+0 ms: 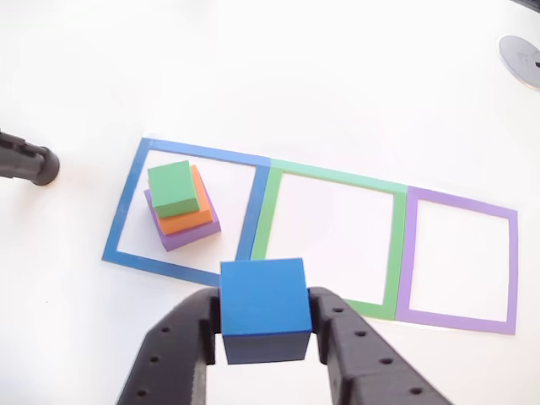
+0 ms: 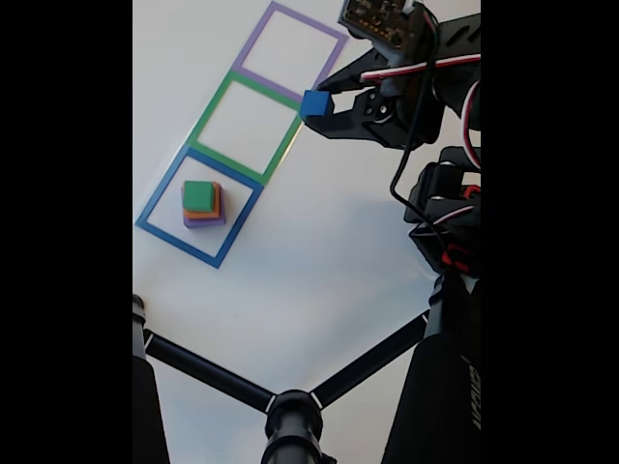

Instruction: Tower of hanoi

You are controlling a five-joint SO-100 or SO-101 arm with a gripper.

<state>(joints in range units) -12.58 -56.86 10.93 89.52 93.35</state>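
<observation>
Blue cube point(image 1: 263, 297) sat clamped between the gripper point(image 1: 264, 325) fingers, lifted off the table point(image 1: 337, 76); in the fixed view the cube point(image 2: 314, 103) hung at the right edge of the green tape square point(image 2: 246, 128). Green block point(image 1: 175, 187) topped orange block point(image 1: 192, 211) on purple block point(image 1: 186, 234), stacked inside the blue tape square point(image 1: 181, 211), at 10 o'clock from the cube. Purple tape square point(image 1: 460, 260) lay at 3 o'clock
</observation>
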